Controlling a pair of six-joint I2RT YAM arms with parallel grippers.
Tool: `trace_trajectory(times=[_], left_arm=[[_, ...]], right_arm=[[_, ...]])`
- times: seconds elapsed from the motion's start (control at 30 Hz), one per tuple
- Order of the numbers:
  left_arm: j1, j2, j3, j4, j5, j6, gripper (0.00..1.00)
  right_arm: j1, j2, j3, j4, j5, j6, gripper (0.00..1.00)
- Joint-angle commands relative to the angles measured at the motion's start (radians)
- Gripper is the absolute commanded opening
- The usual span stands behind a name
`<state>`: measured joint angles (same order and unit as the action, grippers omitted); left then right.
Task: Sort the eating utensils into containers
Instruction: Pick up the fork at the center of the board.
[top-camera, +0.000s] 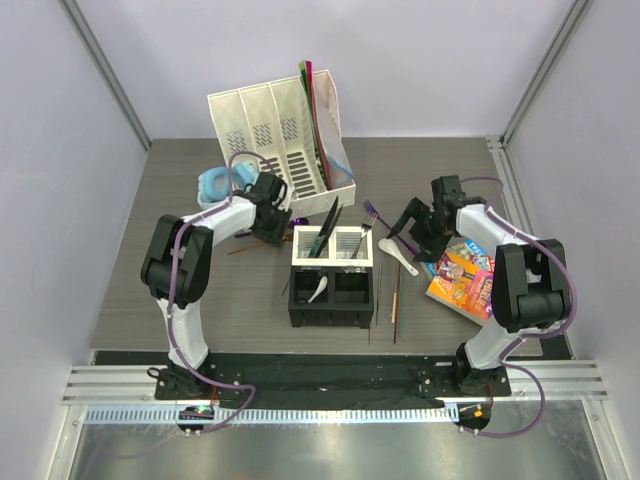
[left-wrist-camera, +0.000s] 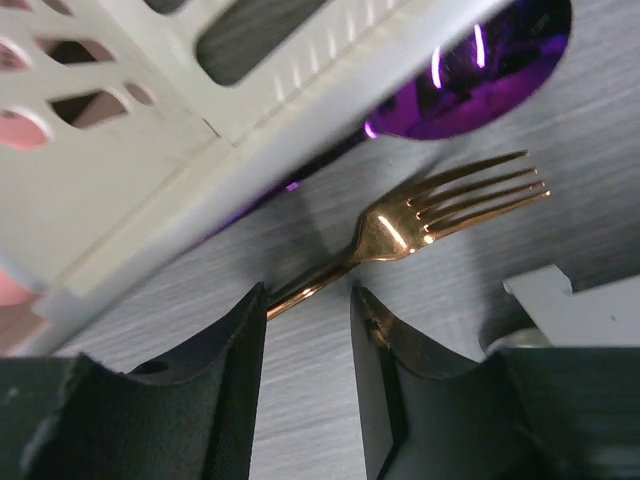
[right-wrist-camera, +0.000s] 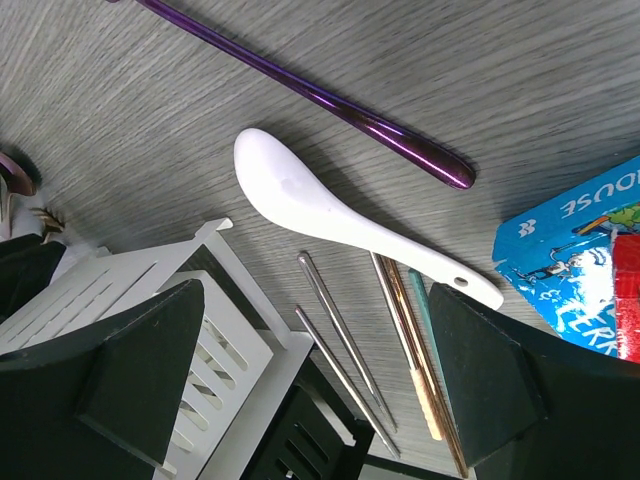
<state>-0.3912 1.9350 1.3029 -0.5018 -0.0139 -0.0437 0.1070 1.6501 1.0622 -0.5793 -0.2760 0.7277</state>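
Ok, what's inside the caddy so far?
In the caddy, a white spoon lies in the near-left black cell, and dark utensils lean out of the far-left white cell. The right cells' bottoms are shadowed, so anything low there is hidden.

The only lettering I can make out is on the paperback book lying over on the right. Seen from the right wrist camera, the blue corner of its cover carries white capitals that are cut off on the left: "OUSE" on the upper line. Below that is a second slanted line that looks like "ERK", though I can't be sure of it. From the overhead camera the same book shows its bright cover, but the print on it is too small to read
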Motion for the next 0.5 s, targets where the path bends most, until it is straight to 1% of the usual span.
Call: trace_trajectory(times=[0.0, 0.07, 0.13, 0.23, 0.37, 0.47], left_arm=[[0.005, 0.015, 0.019, -0.101, 0.091, -0.012, 0.38], [0.005, 0.016, 0.015, -0.127, 0.112, -0.012, 0.34], [0.003, 0.009, 0.012, -0.159, 0.146, -0.018, 0.25], [0.003, -0.028, -0.017, -0.172, 0.167, -0.041, 0.22], [0.003, -0.086, -0.076, -0.184, 0.161, -0.050, 0.22], [0.003, -0.114, -0.108, -0.204, 0.143, -0.059, 0.18]], right_arm=[[-0.004, -0.003, 0.035, 0.002, -0.009, -0.013, 1.00], [-0.004, -0.001, 0.038, 0.002, -0.011, -0.011, 1.00], [-0.006, -0.003, 0.044, 0.003, -0.011, -0.011, 1.00], [-0.003, -0.004, 0.045, 0.003, -0.011, -0.013, 1.00], [-0.004, -0.006, 0.039, 0.004, -0.012, -0.011, 1.00], [-0.004, -0.004, 0.036, 0.006, -0.014, -0.016, 0.99]])
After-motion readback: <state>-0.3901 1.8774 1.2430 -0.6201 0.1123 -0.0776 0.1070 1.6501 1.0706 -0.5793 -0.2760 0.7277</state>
